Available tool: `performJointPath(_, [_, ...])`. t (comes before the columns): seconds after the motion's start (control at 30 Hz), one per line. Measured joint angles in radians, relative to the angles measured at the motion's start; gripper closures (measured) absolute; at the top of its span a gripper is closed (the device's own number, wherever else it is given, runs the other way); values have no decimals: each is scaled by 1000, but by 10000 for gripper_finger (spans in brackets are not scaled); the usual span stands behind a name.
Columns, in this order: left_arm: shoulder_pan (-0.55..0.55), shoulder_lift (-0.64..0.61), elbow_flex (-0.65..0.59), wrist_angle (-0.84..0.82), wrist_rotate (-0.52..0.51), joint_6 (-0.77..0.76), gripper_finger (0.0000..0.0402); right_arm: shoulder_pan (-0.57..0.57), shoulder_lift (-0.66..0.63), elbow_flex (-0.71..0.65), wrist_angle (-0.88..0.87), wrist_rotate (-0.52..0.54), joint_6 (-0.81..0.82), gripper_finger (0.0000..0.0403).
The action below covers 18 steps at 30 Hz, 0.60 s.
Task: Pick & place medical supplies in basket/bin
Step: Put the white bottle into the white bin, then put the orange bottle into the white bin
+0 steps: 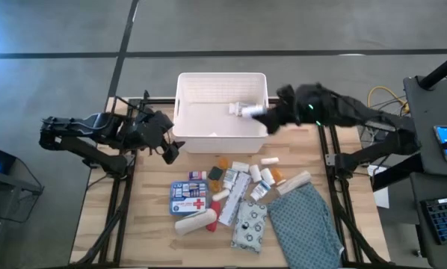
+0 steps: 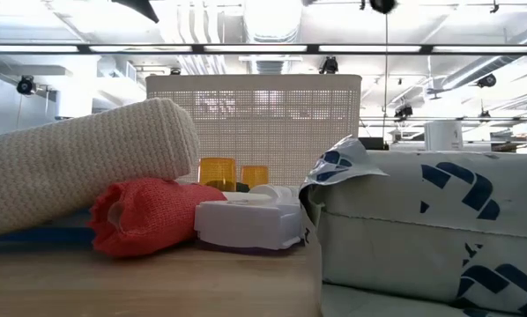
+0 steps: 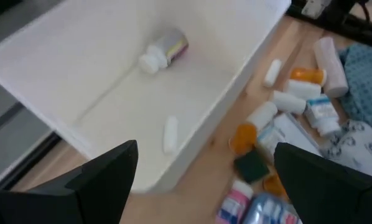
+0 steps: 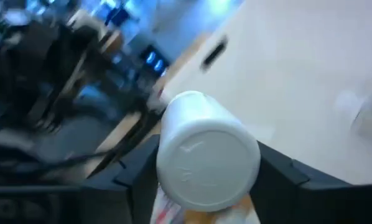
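The right hand (image 1: 262,118) is held over the near right corner of the white basket (image 1: 186,86), its fingers closed around a white-capped pill bottle (image 4: 206,154) — in the right wrist view the cap fills the space between the two dark fingers, with orange and pink supplies on the table just visible beneath it. The bottle is thus above the basket floor but not yet released.

Inside the basket, a labelled bottle (image 3: 163,50) is seen lying on its side, and a small white tube-like item (image 3: 170,134) rests nearer the front wall; what exactly that second item is cannot be told with confidence. So two supplies appear to be deposited and a third is about to be.

The left hand (image 1: 169,146) waits beside the basket's left front corner, above the tabletop (image 1: 115,224), with its fingers spread wide and nothing held.

Most of the work is judged to remain. On the tabletop in front of the basket lie the blue first-aid box (image 1: 189,199), an orange vial (image 1: 223,161), several small white bottles (image 1: 266,175), flat white packets (image 1: 235,198), a rolled bandage (image 1: 194,222) and a patterned pouch (image 1: 249,226) — all untouched, close together, beside the teal cloth (image 1: 307,223).
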<state>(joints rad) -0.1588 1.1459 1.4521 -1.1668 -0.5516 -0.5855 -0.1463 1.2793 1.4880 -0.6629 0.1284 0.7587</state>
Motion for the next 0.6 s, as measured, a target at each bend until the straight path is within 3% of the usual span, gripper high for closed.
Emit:
performJointPath(0.23, [-135,-10,0,-187,-1,-206,49,-139,257,232,-180,-2,-262,109])
performJointPath(0.43, [-281,-6,-76,-196,0,-291,49,-120,391,441,-346,8,-404,52])
performJointPath(0.5, [-300,-6,-135,-196,0,-328,49,-96,404,505,-383,50,-435,45])
performJointPath(0.6, [-301,-6,-242,-168,2,-429,49,-54,407,578,-491,195,-423,43])
